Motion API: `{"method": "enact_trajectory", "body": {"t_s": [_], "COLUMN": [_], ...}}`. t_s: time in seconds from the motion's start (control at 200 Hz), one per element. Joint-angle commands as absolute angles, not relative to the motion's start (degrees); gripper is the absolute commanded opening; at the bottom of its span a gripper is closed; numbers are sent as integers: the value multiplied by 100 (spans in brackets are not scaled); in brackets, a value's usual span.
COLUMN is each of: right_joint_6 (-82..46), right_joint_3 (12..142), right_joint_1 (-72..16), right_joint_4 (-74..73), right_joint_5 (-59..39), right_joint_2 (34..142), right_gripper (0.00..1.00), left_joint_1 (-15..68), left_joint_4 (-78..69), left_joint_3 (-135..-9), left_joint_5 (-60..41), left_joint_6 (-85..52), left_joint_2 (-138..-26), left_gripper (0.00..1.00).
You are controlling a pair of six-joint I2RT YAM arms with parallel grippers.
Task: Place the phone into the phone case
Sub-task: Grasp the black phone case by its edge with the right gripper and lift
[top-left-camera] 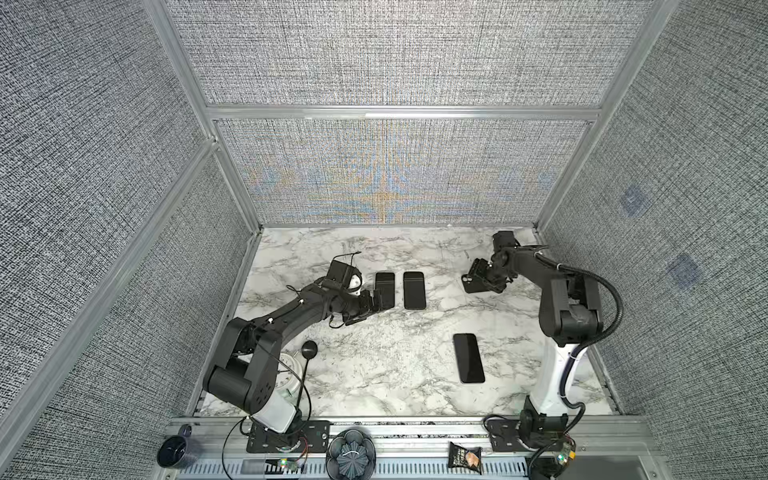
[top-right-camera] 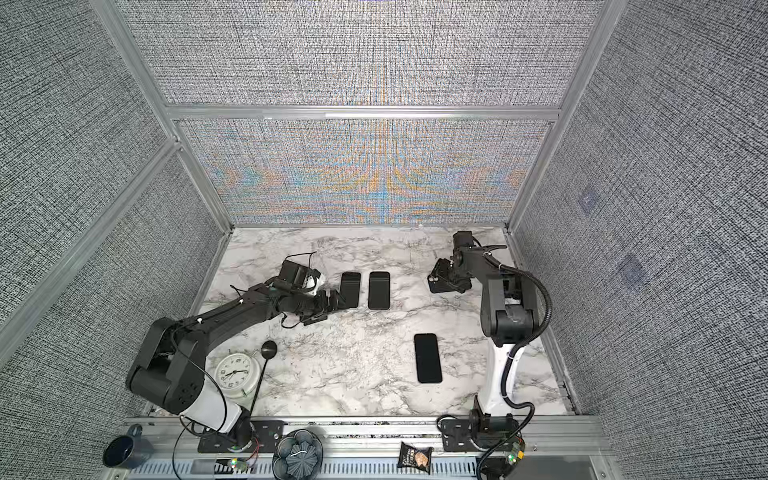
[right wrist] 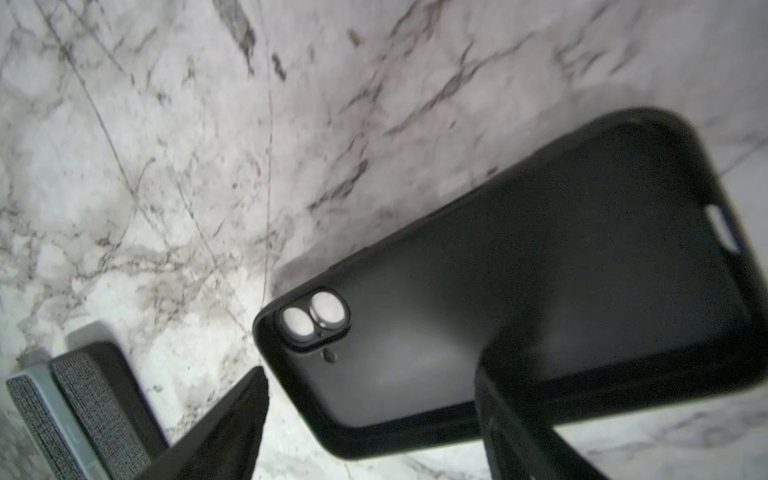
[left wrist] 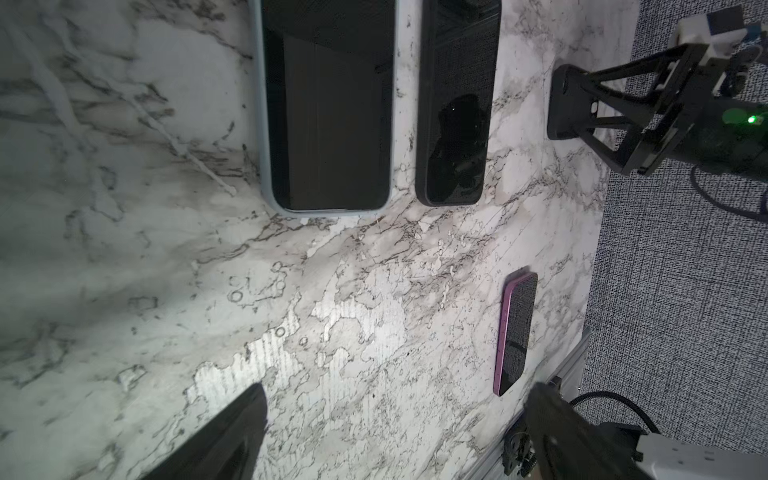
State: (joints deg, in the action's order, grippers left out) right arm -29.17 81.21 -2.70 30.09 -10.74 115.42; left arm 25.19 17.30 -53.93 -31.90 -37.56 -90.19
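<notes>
Black phone case (right wrist: 540, 270) is straddled at its camera-hole end by the widely spread right gripper (right wrist: 370, 372); contact cannot be told. The left gripper (left wrist: 399, 386) is spread wide, empty. The phone (top-left-camera: 468, 357) is laid well apart.

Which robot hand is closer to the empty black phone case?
Right. The right gripper is right at the phone case, open, one finger crossing its rim. The left gripper is far across the table, beside a phone in a pale blue case.
</notes>
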Motion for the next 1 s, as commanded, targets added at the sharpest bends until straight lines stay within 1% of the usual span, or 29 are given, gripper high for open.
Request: {"method": "enact_trajectory", "body": {"t_s": [0.0, 0.16, 0.285, 0.445, 0.615, 0.68, 0.745, 0.78, 0.835, 0.9, 0.925, 0.995], "right_joint_6": [-3030, -3235, -3394, -3575, -3443, -3109, -2459, -2034, -1314, -717, -479, 111], "right_joint_3": [7744, 7075, 6850, 6935, 7498, 7771, 8086, 8282, 8561, 8768, 8847, 8961], "right_joint_1": [-419, -769, -1102, -1483, -1857, -1874, -1870, -1846, -1825, -1745, -1670, -1473], "right_joint_4": [2941, 2655, 2499, 2405, 2730, 3103, 3594, 3895, 4355, 4712, 4805, 4840], "right_joint_5": [-1105, -1168, -1212, -1204, -1150, -957, -531, -258, 373, 967, 1003, 693], "right_joint_2": [11227, 10863, 10776, 10766, 10926, 10884, 10827, 10826, 10853, 10948, 10997, 11120], "right_gripper": [82, 82, 82, 82, 82, 81, 79, 76, 68, 66, 66, 67], "left_joint_1": [2522, 2540, 2548, 2560, 2584, 2588, 2606, 2621, 2641, 2661, 2679, 2710], "left_joint_4": [1573, 1525, 1429, 1323, 1275, 1279, 1288, 1291, 1285, 1281, 1283, 1252], "left_joint_3": [-5354, -5142, -4907, -4736, -4716, -4734, -4734, -4724, -4700, -4660, -4651, -4633], "left_joint_5": [-3278, -3235, -3208, -3199, -3226, -3243, -3268, -3282, -3311, -3356, -3372, -3439], "left_joint_6": [-3784, -3797, -3847, -3901, -3898, -3902, -3902, -3902, -3902, -3894, -3892, -3877], "left_joint_2": [-8927, -8725, -8573, -8459, -8500, -8509, -8491, -8473, -8467, -8477, -8489, -8537], "left_gripper": [98, 98, 98, 98, 98, 98, 98, 98, 98, 98, 98, 98]}}
